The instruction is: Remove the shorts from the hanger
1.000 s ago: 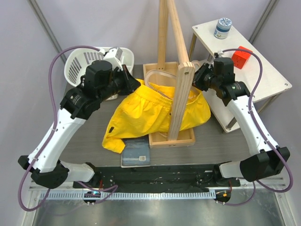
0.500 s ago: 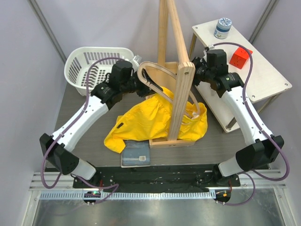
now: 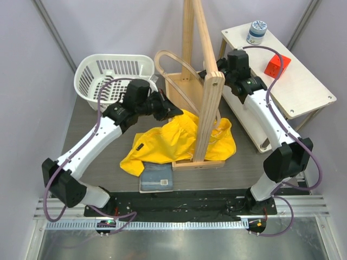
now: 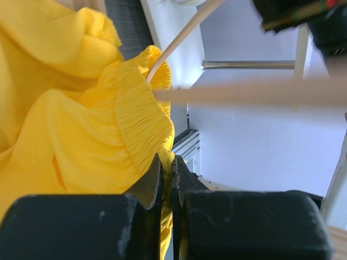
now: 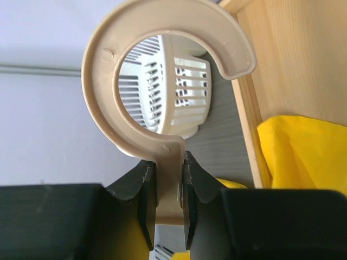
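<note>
Top external view is showing the shorts [image 3: 179,142] lying crumpled against the near-left foot of the wooden rack [image 3: 209,108], with the hanger [image 5: 100,81] being held raised just left of that rack's upright. Left gripper [image 4: 167,165] is pinching the shorts' gathered waistband, jaws nearly touching, while right gripper [image 5: 165,187] is clamping the hanger's neck below its hook. White basket [image 3: 89,81] is sitting farther left of the rack.
</note>
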Tool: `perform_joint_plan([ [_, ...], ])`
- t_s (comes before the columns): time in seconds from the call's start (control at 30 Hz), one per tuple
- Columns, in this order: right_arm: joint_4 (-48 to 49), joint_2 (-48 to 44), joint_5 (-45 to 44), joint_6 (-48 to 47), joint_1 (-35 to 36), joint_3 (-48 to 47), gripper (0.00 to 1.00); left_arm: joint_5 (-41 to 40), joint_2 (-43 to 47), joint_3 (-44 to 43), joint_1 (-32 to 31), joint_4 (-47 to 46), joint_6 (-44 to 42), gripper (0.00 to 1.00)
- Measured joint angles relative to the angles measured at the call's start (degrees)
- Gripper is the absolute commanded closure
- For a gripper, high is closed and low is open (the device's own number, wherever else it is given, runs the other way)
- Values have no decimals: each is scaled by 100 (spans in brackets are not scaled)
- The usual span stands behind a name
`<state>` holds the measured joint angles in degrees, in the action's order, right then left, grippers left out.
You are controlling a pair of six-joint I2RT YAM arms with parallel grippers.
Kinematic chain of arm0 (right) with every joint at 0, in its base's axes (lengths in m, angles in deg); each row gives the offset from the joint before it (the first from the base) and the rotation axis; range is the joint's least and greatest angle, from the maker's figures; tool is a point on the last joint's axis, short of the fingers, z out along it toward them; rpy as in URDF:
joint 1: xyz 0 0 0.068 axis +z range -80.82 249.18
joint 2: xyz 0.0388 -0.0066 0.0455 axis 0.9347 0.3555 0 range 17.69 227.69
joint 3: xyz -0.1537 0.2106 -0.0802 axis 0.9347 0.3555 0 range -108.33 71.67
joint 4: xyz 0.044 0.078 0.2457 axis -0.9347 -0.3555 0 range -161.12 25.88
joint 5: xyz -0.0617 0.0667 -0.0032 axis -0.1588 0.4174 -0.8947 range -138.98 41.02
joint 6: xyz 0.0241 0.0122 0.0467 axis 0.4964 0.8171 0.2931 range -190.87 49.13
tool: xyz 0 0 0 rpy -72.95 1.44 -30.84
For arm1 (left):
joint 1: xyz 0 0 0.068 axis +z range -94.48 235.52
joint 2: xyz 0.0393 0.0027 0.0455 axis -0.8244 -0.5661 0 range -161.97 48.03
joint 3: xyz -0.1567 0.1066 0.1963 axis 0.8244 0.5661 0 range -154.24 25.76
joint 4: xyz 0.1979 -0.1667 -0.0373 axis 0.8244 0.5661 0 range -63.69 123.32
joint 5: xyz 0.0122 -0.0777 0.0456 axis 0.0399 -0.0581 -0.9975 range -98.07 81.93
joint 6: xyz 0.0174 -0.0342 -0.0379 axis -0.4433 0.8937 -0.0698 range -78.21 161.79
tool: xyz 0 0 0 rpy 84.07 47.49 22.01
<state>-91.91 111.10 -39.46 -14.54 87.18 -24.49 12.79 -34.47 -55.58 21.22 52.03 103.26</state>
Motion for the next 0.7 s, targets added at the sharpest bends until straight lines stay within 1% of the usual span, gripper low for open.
perform_joint_plan([
  [0.1, 151, 245, -116, 350, -4, -273, 99, -94, 509, 470, 98, 114, 9, 100],
  [0.2, 136, 518, -262, 562, -4, -645, 99, -212, 946, 739, 289, 260, 4, 100],
  [0.37, -22, 859, -588, 501, -4, -1147, 99, -439, 1401, 715, 754, 625, -155, 100],
  [0.5, -197, 863, -848, 317, -4, -1163, 99, -610, 1484, 308, 1064, 1174, -450, 100],
  [0.7, -634, 695, -1338, -81, -4, -896, 99, -1045, 1532, -782, 1690, 2046, -1093, 100],
])
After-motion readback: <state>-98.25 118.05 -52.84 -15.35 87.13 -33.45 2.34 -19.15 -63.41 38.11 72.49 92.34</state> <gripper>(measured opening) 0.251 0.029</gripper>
